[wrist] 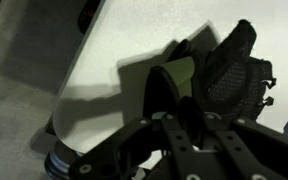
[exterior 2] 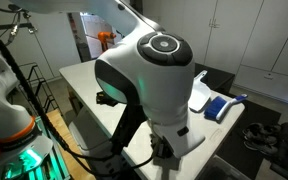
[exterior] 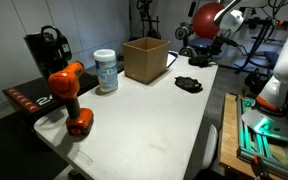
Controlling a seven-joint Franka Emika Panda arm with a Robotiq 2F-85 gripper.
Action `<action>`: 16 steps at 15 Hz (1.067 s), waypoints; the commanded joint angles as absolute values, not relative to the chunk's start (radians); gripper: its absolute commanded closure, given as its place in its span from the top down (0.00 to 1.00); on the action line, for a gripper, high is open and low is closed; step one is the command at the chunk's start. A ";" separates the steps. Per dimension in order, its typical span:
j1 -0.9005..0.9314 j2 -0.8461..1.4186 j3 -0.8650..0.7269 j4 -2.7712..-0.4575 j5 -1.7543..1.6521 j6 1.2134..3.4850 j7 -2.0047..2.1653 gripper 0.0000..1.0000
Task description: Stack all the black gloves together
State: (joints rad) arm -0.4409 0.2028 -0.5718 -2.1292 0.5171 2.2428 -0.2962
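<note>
In the wrist view a pile of black gloves (wrist: 234, 62) lies on the white table (wrist: 134, 40), at the upper right. Just left of the pile is another dark glove with an olive patch (wrist: 179, 78), right above my gripper (wrist: 189, 118). My gripper throws a shadow to the left. The fingers (wrist: 162, 135) stand close together with dark material between them, too dark to tell grip from gap. In an exterior view black gloves (exterior: 189, 84) lie near the table's far right edge. My gripper can be made out in both exterior views.
A cardboard box (exterior: 144, 58) stands at the back of the table (exterior: 144, 125), with a dark flat thing (exterior: 171, 63) beside it. A white tub (exterior: 106, 70), an orange drill (exterior: 69, 95) and a black coffee machine (exterior: 46, 48) stand on the left. My arm's body (exterior 2: 149, 70) fills an exterior view.
</note>
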 commanded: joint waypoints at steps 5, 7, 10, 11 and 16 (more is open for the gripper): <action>-0.507 0.186 -0.510 -2.059 0.368 2.240 -0.246 0.81; -0.508 0.171 -0.498 -2.055 0.322 2.239 -0.273 0.95; -0.492 0.130 -0.475 -2.061 0.233 2.239 -0.334 1.00; -0.487 0.120 -0.463 -2.069 0.231 2.277 -0.341 1.00; -0.497 0.134 -0.451 -2.041 0.248 2.252 -0.323 1.00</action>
